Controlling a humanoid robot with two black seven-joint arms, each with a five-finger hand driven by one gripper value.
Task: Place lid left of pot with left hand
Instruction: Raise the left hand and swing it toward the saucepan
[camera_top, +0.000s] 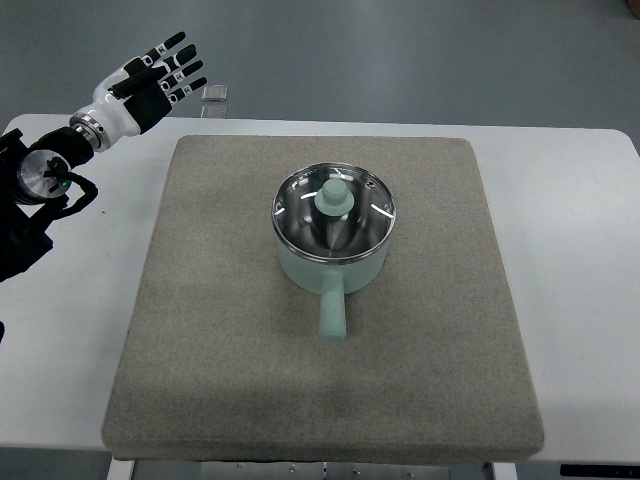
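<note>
A pale green pot (333, 262) stands near the middle of the grey mat (200, 330), its handle pointing toward me. A glass lid (333, 212) with a pale green knob sits on the pot. My left hand (160, 78) is at the upper left, beyond the table's far left corner, well away from the pot. Its fingers are spread and hold nothing. My right arm does not show.
The mat lies on a white table (560, 190). A small clear object (215, 93) lies on the floor just past the table's far edge, next to my left hand. Grey floor shows beyond the table.
</note>
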